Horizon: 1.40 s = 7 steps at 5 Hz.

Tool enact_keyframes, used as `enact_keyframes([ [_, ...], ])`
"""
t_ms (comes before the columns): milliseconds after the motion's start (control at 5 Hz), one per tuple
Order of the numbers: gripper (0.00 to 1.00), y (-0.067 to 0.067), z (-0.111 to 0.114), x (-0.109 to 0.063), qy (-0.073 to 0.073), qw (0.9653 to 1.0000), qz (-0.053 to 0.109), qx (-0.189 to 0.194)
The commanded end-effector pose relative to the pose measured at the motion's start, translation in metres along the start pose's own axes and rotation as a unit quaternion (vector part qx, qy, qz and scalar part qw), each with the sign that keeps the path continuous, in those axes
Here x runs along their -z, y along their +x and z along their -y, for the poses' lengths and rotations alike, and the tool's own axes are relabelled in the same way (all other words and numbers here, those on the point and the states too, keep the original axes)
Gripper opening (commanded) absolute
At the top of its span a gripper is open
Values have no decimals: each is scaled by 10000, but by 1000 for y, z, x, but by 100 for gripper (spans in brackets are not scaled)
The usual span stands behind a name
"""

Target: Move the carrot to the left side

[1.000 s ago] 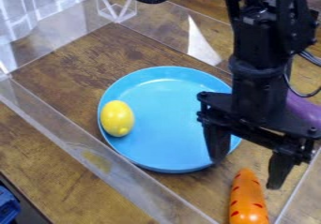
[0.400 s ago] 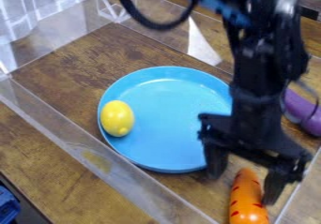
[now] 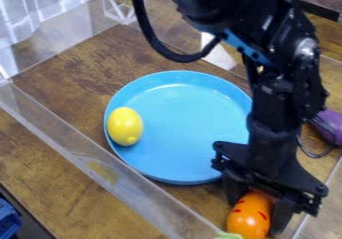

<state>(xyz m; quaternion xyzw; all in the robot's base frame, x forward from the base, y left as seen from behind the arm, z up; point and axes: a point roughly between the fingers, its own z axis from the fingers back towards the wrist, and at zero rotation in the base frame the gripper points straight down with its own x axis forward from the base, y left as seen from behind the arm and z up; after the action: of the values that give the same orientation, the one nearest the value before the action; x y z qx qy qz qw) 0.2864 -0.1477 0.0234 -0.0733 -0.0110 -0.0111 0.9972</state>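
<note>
The orange carrot (image 3: 247,219) lies at the bottom right, just off the blue plate's near right rim, with its green top (image 3: 227,235) at the frame's lower edge. My black gripper (image 3: 263,195) points straight down onto it. The fingers straddle the carrot's far end and hide it, and the jaws are closed on the carrot. The dark arm rises above it to the upper right.
A round blue plate (image 3: 181,108) sits mid-table with a yellow lemon (image 3: 124,125) on its left part. A purple eggplant (image 3: 329,126) lies at the right edge behind the arm. Clear plastic walls (image 3: 67,148) fence the wooden table on the near left.
The gripper has sunk onto the carrot and its fingers have closed in on it. The carrot now looks shorter and rounder under the hand. Lemon and plate have not moved.
</note>
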Motion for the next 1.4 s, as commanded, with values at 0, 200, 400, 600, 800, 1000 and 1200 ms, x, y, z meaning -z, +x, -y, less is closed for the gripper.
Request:
enact_keyframes([
  [0, 0, 3, 13, -2, -30, 9997, 78, 238],
  [200, 0, 4, 13, 1, 10, 9996, 35, 285],
  [400, 0, 5, 14, 4, 58, 9994, -22, 339],
  [600, 0, 6, 16, 6, 86, 9991, -81, 412],
  [800, 0, 7, 18, 8, 112, 9986, -142, 489],
  [1000, 0, 7, 21, 10, 144, 9980, -202, 581],
  [1200, 0, 7, 25, 11, 176, 9972, -257, 680],
])
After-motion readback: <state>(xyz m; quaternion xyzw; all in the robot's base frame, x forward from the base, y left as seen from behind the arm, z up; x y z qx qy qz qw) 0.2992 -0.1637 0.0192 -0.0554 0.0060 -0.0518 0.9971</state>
